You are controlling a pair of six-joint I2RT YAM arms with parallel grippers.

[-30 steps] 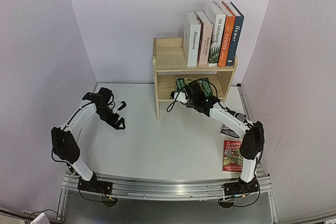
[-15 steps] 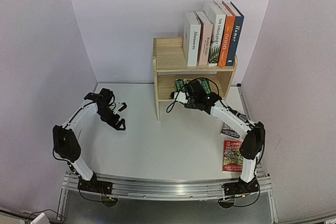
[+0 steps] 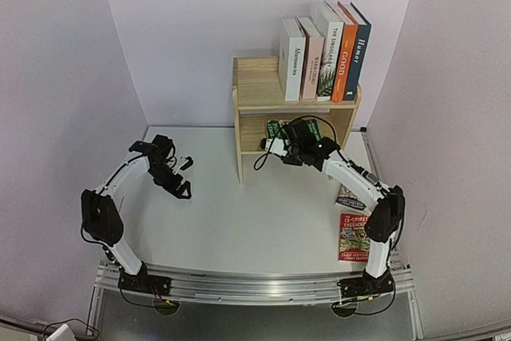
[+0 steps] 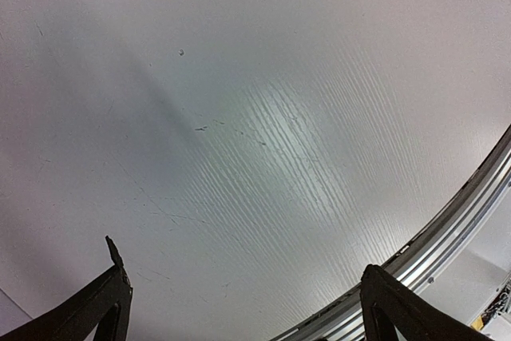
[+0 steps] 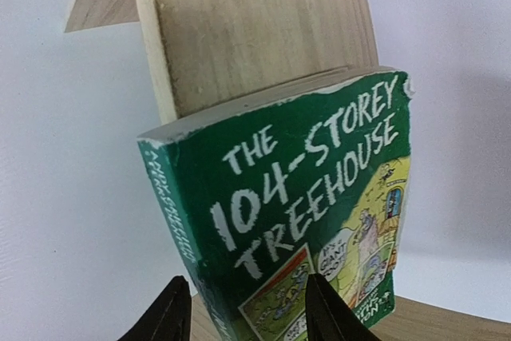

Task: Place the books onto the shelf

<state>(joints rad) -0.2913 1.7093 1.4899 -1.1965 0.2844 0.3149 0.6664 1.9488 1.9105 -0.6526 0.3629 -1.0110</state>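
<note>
The wooden shelf (image 3: 257, 89) stands at the back of the table. On its top tier stand a white "Afternoon tea" book (image 3: 293, 60), a pink one (image 3: 311, 57), a white palm-leaf one (image 3: 327, 52), the orange "GOOD" (image 3: 344, 52) and the dark blue "Humor" (image 3: 357, 49). A green Treehouse book (image 3: 275, 128) (image 5: 303, 197) stands tilted in the lower tier, leaning on wood (image 5: 255, 37). My right gripper (image 3: 279, 148) (image 5: 249, 313) is open at its bottom edge, one finger left of the spine, one before the cover. My left gripper (image 3: 184, 175) (image 4: 243, 301) hangs open over bare table.
Two more Treehouse paperbacks lie flat at the table's right edge, one (image 3: 354, 237) near the right arm's base and one (image 3: 349, 197) partly under that arm. A metal rail (image 4: 463, 213) runs along the near table edge. Lilac walls enclose three sides.
My right gripper has hardly moved at the lower tier's mouth, and the green book now shows less of its cover from above. The left arm has barely moved.
</note>
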